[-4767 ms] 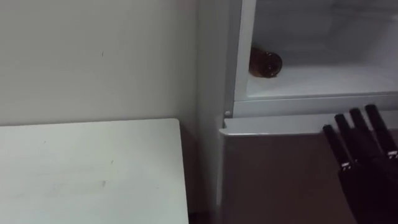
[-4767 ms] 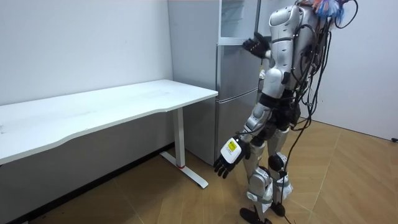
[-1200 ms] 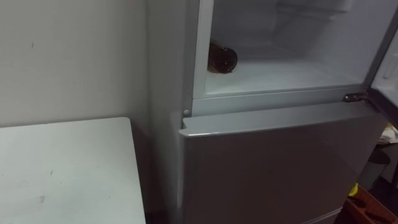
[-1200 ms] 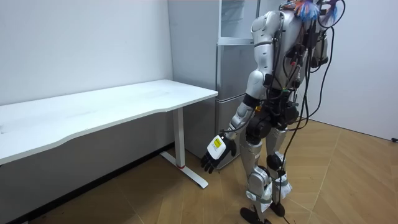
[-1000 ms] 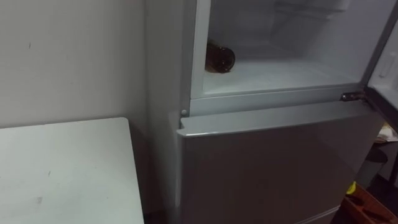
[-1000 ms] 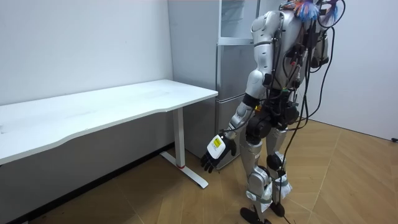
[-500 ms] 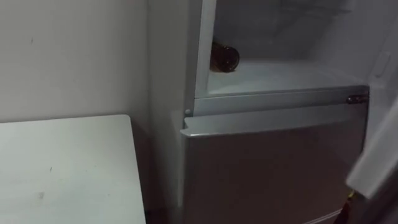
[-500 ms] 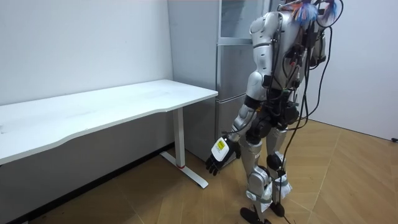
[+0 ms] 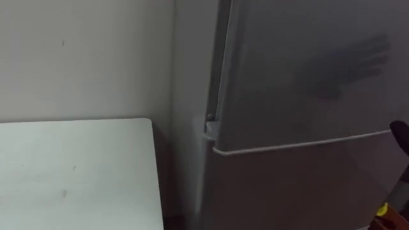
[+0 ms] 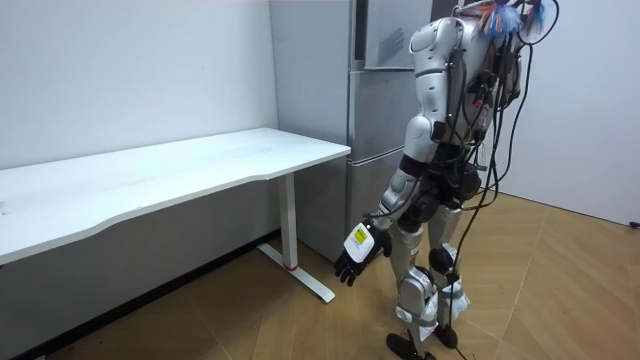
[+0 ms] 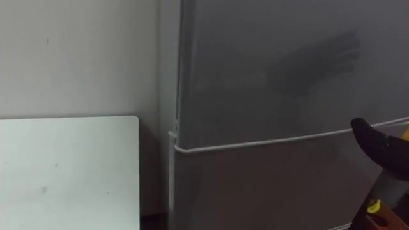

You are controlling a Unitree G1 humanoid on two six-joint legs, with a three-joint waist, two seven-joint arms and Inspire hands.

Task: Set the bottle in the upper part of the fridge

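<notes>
Hanging low, left hand [image 10: 356, 254] loose and empty, right hand [image 11: 380, 150] near fridge door [image 9: 307, 70], state unclear

No word, number or sign can be read anywhere. A small white label [image 10: 362, 240] with a yellow patch is carried on the back of the left hand [image 10: 348, 266], which hangs low beside the robot's leg in the room view, but whatever is printed on the label is too small to be made out. The grey upper fridge door [image 9: 307, 70], the lower door [image 9: 300, 191] beneath it and the white table [image 9: 77, 172], seen up to its right edge, are found plain, with no lettering legible on them.
</notes>
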